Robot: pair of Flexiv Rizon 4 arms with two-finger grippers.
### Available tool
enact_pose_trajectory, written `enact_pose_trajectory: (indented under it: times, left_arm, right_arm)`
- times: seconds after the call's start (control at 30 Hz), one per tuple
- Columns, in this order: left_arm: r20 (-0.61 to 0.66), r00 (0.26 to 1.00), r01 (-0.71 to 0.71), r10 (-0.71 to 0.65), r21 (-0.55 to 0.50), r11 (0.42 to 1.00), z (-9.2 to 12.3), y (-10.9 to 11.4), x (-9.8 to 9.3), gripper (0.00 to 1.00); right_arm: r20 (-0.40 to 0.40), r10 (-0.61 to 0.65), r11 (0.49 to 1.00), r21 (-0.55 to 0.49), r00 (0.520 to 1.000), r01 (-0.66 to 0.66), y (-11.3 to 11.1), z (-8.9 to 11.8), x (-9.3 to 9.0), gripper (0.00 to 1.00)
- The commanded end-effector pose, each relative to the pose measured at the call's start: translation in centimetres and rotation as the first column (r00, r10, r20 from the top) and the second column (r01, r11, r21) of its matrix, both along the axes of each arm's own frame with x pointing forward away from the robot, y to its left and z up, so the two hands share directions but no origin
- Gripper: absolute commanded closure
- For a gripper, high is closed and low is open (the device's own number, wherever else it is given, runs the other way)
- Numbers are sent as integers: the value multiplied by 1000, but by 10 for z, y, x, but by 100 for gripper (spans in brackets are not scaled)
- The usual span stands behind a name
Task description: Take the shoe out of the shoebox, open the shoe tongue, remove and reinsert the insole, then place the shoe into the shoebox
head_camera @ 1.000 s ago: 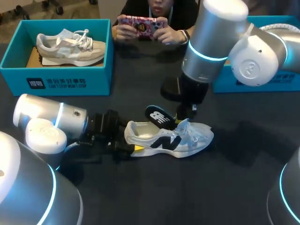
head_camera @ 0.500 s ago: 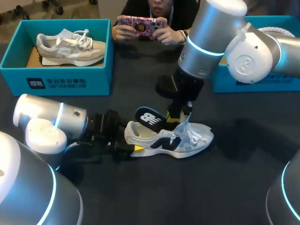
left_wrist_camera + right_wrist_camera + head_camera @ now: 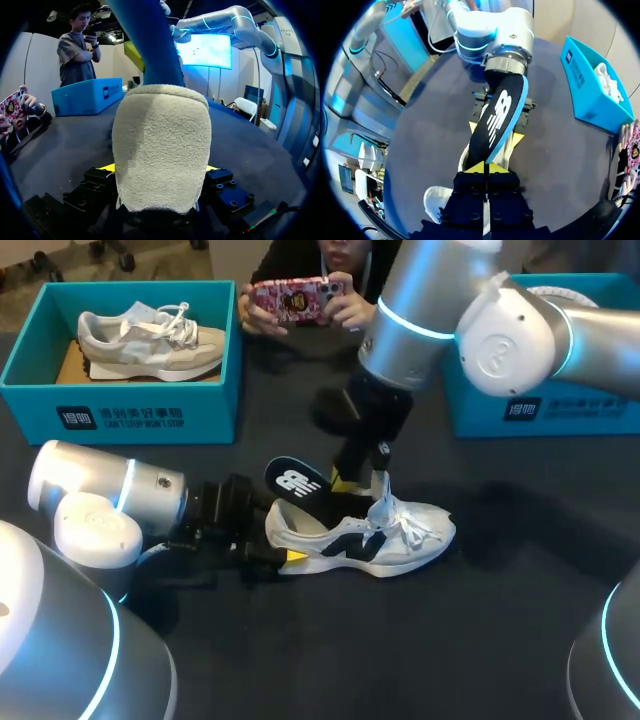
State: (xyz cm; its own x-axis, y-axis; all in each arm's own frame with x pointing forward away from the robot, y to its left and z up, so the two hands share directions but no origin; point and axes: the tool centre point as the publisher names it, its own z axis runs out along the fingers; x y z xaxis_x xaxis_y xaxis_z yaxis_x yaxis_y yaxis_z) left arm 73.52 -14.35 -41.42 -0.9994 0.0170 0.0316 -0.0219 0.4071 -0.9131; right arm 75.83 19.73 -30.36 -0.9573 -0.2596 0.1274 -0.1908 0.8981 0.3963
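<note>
Dark grey table, soft shadows

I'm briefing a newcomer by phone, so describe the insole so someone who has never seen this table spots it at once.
On the dark table, find the white and grey sneaker in the middle, its heel in the left gripper. Over its opening hangs a black insole, pinched by the right gripper. Only it is flat, with a white logo and blue edge.

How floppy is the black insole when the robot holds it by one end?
Probably bendy but not limp: the insole sticks out nearly straight from the right gripper. It looks thin, so it is likely light.
</note>
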Motion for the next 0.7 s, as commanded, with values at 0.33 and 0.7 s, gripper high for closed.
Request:
enact_pose_trajectory:
  times: [0.33,0.7]
  left_arm:
    - [0,1000,-1,1,3,1000,-3,-1,0,100]
    - [0,1000,-1,1,3,1000,-3,-1,0,100]
  right_arm:
    - [-62,2,1000,16,998,-1,12,-7,1,0]
    - [-101,-106,994,31,989,109,4,12,7,0]
